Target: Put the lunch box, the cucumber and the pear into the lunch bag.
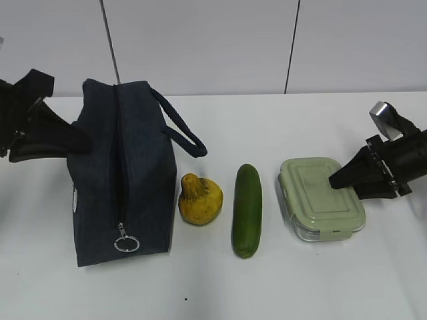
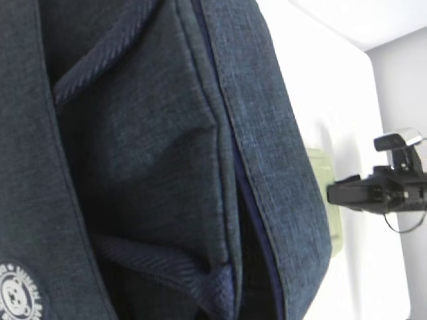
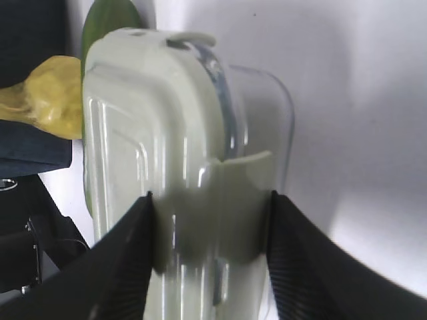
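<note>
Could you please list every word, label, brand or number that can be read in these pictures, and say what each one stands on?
Round white logo on the lunch bag: a small bear-like face ringed with lettering, too blurred and cut off at the frame edge to read.
No other text, number or sign shows, neither on the lunch box nor on the grippers.

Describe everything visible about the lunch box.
The lunch box is a rectangular clear container with rounded corners and a pale sage-green lid with raised ridges and clip tabs, shut. It lies flat on the white table, right of the cucumber and apart from it. The right gripper straddles its right end, one black finger on each side of the clip tab there. Its contents cannot be made out.
</note>
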Controlling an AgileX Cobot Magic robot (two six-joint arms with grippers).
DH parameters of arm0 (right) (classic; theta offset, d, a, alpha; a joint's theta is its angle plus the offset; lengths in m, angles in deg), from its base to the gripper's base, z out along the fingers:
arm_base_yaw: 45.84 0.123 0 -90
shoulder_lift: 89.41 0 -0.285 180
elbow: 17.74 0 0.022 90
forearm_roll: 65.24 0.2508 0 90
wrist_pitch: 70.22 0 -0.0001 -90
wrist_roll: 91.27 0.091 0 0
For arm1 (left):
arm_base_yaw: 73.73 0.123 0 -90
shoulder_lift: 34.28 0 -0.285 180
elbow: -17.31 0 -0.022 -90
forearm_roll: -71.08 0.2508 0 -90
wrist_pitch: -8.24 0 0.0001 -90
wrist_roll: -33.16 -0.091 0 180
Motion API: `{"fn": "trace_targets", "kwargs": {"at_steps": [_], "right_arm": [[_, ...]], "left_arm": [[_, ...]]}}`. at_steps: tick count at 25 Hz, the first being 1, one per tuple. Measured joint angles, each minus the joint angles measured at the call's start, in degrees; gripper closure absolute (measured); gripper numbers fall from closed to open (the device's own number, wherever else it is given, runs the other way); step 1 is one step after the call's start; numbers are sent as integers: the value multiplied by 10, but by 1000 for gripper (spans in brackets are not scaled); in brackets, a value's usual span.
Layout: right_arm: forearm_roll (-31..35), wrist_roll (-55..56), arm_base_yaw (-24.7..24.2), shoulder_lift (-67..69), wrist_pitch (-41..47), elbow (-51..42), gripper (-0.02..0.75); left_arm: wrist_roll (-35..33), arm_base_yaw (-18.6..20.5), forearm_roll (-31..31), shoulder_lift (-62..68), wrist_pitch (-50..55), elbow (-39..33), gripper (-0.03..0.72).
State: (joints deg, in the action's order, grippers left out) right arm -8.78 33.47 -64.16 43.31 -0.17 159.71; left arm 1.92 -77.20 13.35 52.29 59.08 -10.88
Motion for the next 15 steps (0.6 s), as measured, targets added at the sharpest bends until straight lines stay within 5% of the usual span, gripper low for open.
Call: {"fn": "trace_targets", "kwargs": {"at_steps": [15], "right_arm": [[13, 7, 0, -5, -9, 0, 360]], "left_arm": [[-73, 0, -32, 46, 29, 0, 700]]}}
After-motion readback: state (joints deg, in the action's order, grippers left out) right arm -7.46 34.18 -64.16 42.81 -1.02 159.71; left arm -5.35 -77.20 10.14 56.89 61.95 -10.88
